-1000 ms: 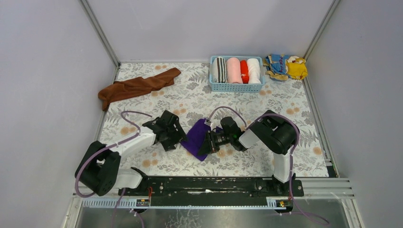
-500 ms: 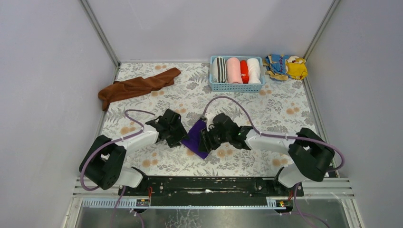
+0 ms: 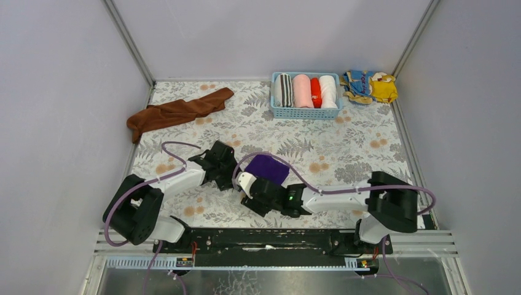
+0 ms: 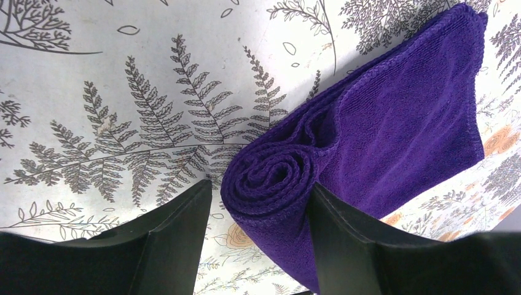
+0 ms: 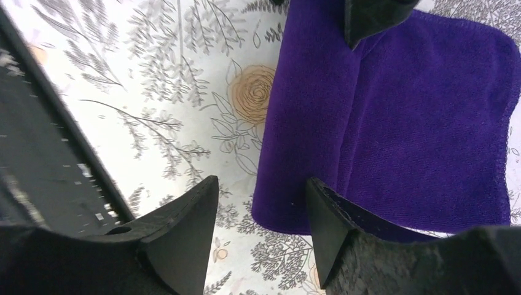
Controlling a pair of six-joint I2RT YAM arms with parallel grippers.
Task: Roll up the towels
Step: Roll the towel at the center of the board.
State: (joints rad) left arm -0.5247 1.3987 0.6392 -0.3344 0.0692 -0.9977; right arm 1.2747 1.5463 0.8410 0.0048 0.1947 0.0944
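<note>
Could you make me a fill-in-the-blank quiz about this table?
The nearest towel is deep ____.
The blue basket holds ____ rolled towels.
The crumpled towel at the far left is rust-____.
On the left gripper, the jaws straddle the nearest towel's ____ end.
Missing words: purple, four, brown, rolled.

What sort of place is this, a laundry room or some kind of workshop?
Most likely a robot training booth, not a home: plain grey panel walls box in a floral-patterned table, two black-and-white robot arms are bolted to a rail, and a light-blue plastic basket holds rolled towels.
</note>
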